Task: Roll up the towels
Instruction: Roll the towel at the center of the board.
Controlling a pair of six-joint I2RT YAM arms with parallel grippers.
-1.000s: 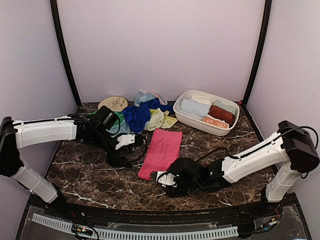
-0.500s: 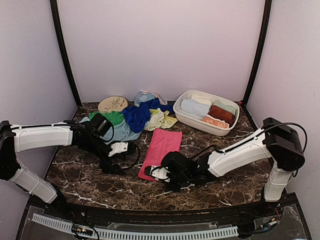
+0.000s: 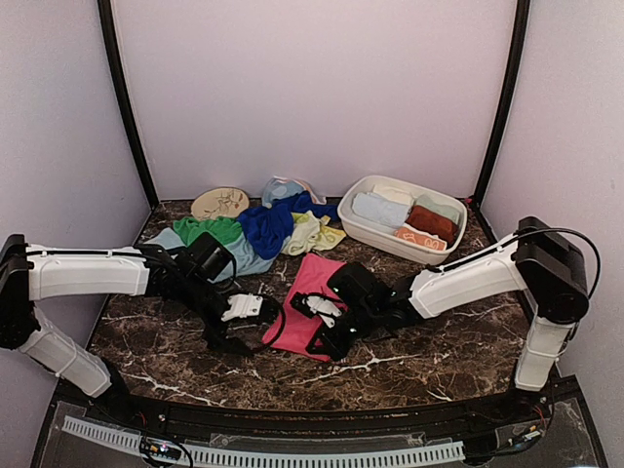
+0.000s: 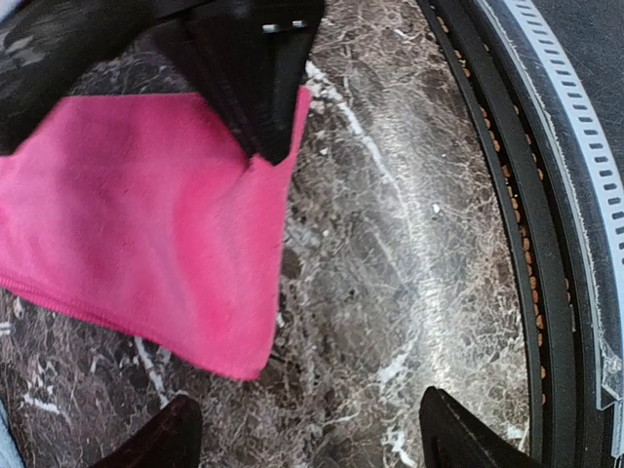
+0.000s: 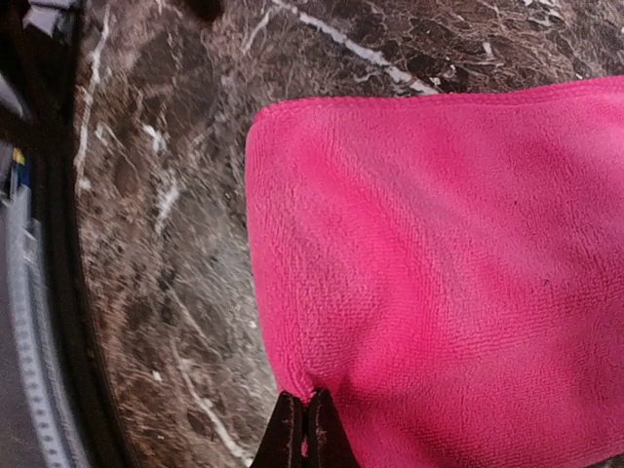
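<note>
The pink towel (image 3: pixel 320 274) lies on the dark tabletop (image 3: pixel 444 341), near the middle. The right gripper (image 3: pixel 317 310) is pinched tight on the near edge of the pink towel, close to a corner. The cloth puckers a little at its tips. The left gripper (image 3: pixel 241 310) is spread wide with nothing in it. It hangs low over the tabletop, just beside the pink towel's left side.

At the back lies a messy heap with a green towel (image 3: pixel 210 230), a blue towel (image 3: pixel 268 226) and a yellow towel (image 3: pixel 314 232). A white basin (image 3: pixel 366 232) at the back right holds rolled towels (image 3: pixel 380 209) packed side by side. A round tan disc (image 3: pixel 220 202) sits at the back left.
</note>
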